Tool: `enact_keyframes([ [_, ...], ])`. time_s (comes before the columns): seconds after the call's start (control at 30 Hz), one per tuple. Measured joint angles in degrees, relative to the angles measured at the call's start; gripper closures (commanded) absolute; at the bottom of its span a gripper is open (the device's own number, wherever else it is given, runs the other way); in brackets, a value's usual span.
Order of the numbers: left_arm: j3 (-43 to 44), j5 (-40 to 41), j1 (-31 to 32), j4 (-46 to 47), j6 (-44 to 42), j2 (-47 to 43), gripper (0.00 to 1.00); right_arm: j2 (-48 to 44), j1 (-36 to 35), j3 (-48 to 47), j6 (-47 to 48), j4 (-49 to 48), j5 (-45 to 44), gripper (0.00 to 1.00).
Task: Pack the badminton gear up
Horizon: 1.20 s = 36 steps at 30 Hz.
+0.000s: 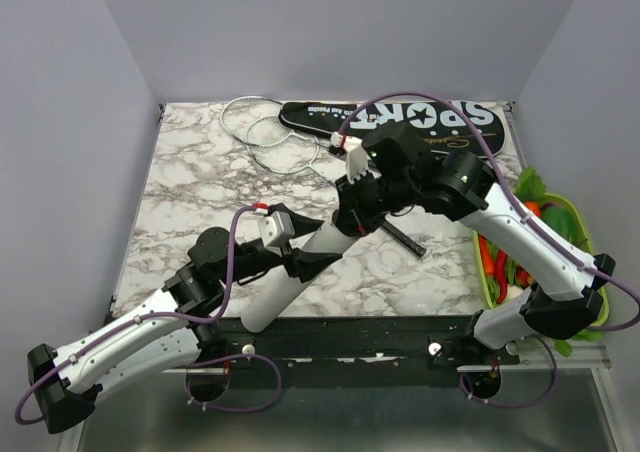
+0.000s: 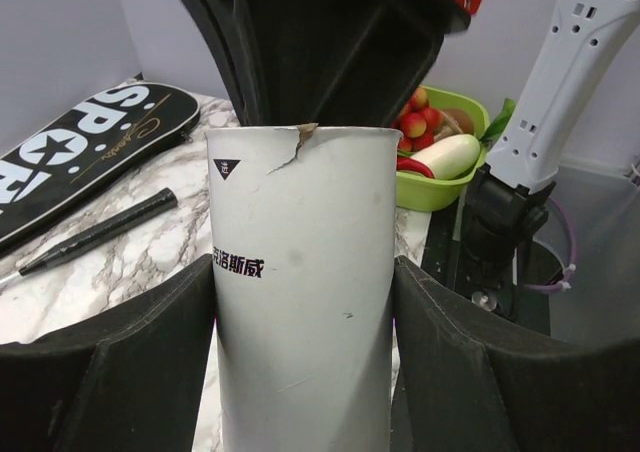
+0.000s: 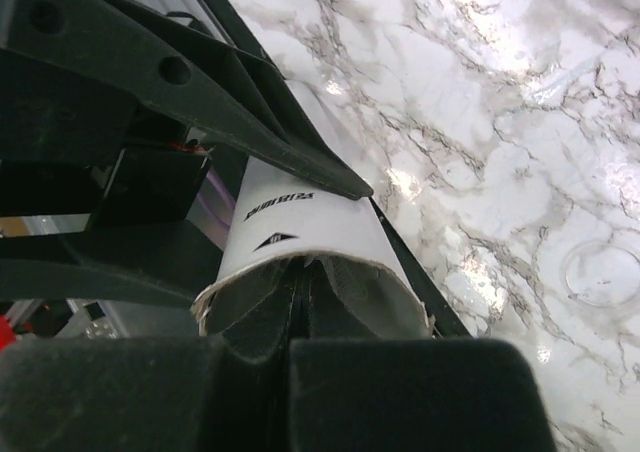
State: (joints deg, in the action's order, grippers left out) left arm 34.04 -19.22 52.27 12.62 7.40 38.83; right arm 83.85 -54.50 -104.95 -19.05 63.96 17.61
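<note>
**Overhead and wrist views.** My left hand is clamped on a white cardboard tube with black lettering and a torn rim. The tube slants across the lower centre of the grey-veined marble worktop. My right hand has its fingers together, with the tips at the tube's open mouth. The long black racket-shaped bag, lettered SPORT, lies flat along the top edge, and my right arm crosses its lower side. The two slim rackets lie just left of the bag, their pale hoops overlapping. My right arm hides their shafts, and one black stem emerges beneath my right wrist. A green basket of vegetables sits at the right edge.
</note>
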Motion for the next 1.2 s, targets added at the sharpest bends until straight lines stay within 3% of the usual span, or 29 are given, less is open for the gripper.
enact_keyframes([
  [0.37,0.0,1.3,0.3,-3.1,-2.2,0.7,1.00,2.8,-2.4,2.8,1.1,1.7,-6.9,0.98],
  [0.4,0.0,1.3,0.3,-3.6,-2.3,0.8,1.00,2.9,-2.5,3.1,1.1,1.8,-7.3,0.91],
  [0.43,0.0,1.4,0.3,-3.8,-2.4,0.9,1.00,3.0,-2.5,3.2,1.2,1.9,-7.7,0.75],
  [0.53,0.0,1.4,0.4,-4.2,-2.5,0.8,1.00,3.0,-2.5,3.0,1.5,2.5,-9.2,0.61],
  [0.87,-0.4,4.1,0.3,-5.2,-3.0,-0.4,1.00,1.2,-2.6,-3.1,0.9,6.7,-13.9,0.41],
  [1.07,-2.0,6.9,0.3,-6.5,-3.1,-1.4,1.00,-4.8,-1.0,-4.2,-0.4,9.8,-22.0,0.39],
  [1.2,-2.5,10.8,0.2,-7.9,-4.3,-2.4,1.00,-9.9,0.0,3.0,-2.1,9.9,-26.7,0.39],
])
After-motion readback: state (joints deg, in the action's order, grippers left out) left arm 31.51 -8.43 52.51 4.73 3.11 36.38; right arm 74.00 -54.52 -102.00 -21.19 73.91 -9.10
